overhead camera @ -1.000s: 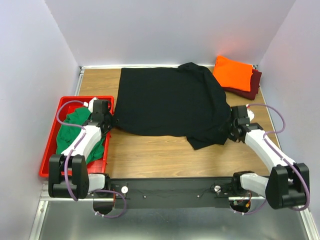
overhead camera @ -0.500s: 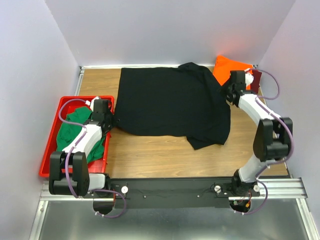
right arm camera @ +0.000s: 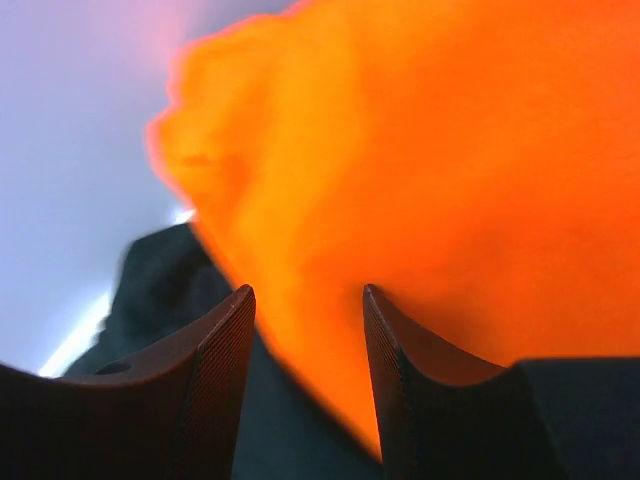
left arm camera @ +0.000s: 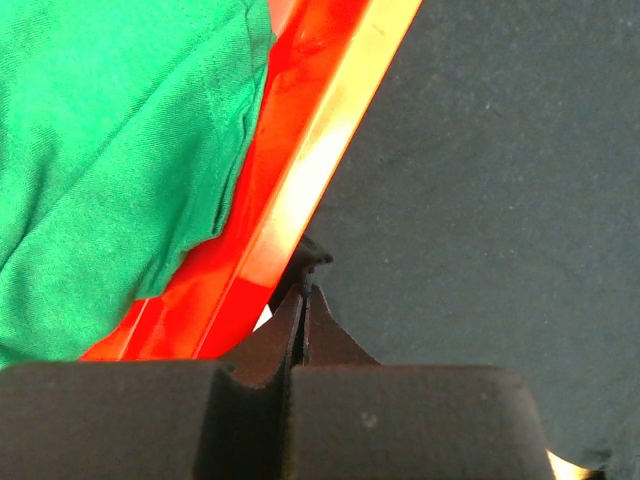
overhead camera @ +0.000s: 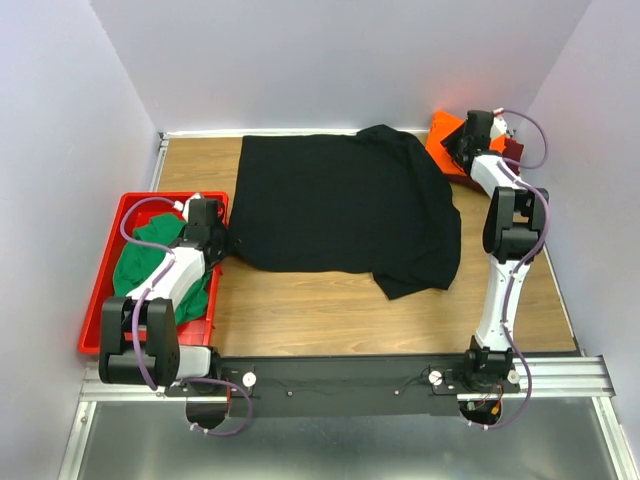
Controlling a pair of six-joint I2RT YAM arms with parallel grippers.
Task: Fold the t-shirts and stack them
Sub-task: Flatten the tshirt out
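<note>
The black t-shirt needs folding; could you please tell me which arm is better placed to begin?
Left. The left end effector is shut at the left edge of the black t-shirt, beside the red tray, seemingly pinching it. The right end effector stands open over the orange t-shirt in the far corner.

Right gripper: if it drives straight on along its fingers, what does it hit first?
Most likely the orange t-shirt, which fills the view dead ahead between the open fingers of the right gripper. The cloth is blurred, so how close it is cannot be told.
</note>
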